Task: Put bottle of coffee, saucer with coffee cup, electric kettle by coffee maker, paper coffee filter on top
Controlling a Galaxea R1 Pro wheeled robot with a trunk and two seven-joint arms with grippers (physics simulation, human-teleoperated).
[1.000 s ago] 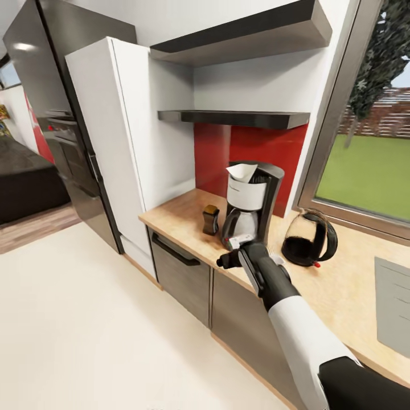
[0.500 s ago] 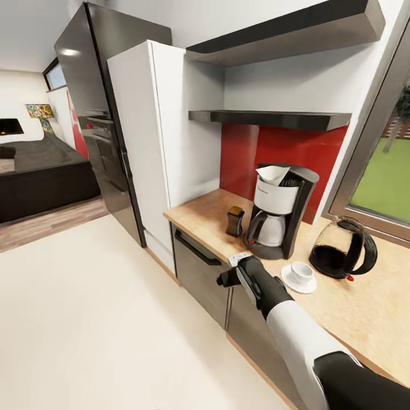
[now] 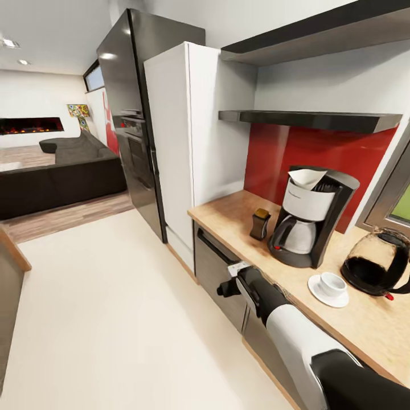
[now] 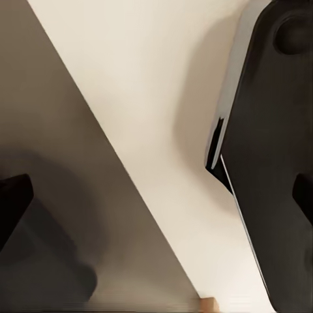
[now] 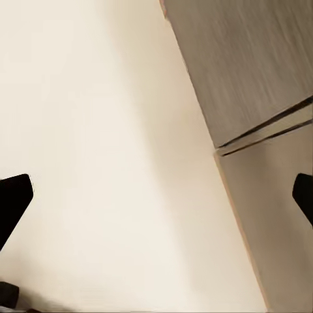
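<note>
View swung left — tan kitchen countertop [image 3: 228, 213], cream floor [image 3: 114, 296].

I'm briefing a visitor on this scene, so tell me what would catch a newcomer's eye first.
The red backsplash under the kitchen shelf stands out, with the coffee maker before it, a paper coffee filter on top. On the kitchen countertop beside it are the bottle of coffee, the coffee cup on its saucer, and the electric kettle. The right end effector hangs off the counter edge.
</note>
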